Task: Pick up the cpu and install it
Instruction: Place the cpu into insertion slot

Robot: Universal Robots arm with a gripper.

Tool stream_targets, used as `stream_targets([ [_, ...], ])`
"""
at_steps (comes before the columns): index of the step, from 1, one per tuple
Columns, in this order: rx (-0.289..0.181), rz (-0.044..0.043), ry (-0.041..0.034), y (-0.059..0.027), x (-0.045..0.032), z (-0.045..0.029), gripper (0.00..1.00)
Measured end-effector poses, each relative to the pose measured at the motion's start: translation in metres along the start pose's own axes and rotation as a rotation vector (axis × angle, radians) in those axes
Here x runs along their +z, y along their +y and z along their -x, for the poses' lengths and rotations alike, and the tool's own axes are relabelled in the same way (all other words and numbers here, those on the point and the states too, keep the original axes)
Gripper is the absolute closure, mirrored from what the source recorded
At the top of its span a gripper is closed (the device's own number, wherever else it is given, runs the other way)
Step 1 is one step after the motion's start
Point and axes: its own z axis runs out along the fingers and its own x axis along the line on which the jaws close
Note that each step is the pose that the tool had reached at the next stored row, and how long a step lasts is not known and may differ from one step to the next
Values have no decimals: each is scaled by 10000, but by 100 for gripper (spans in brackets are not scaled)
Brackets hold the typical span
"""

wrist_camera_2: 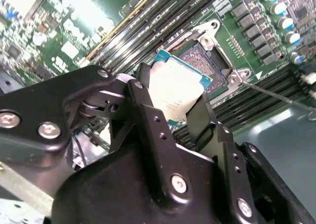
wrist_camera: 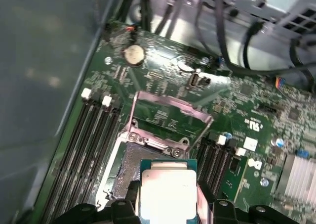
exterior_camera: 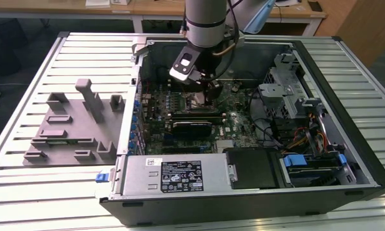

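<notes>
1. At the exterior view's left: grey fixture tray with upright posts, resting on the slatted metal table, just beside the open computer case
2. Along the near side of the case: silver power supply, labelled face up, with a black drive bay just beside it toward the exterior view's right
3. In the middle of the case: green motherboard lying flat, with rows of black memory slots on both sides of the socket; metal load plate of the socket standing up and open, part of the contact field bare in both wrist views
4. On the motherboard, on the other side of the load plate from the socket: round coin battery
5. Above the socket: arm reaching straight down into the case, gripper closed partway onto the cpu, one black finger pressed against each of two opposite edges
6. The cpu itself: silvery top plate up, blue-green rim showing, clamped between the fingers over the socket and covering part of it in both wrist views; impossible to tell whether touching the socket or just above it
7. At the exterior view's right, inside the case: metal drive cage, a tangle of cables and a blue latch toward the near side
</notes>
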Motion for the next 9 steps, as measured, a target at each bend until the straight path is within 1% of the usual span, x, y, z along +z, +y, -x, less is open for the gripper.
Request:
stream_targets([
  [4,661,-30,-43,0,6,-1,46],
  [7,913,-40,-57,6,9,-8,46],
  [9,960,-43,-61,12,8,-20,46],
])
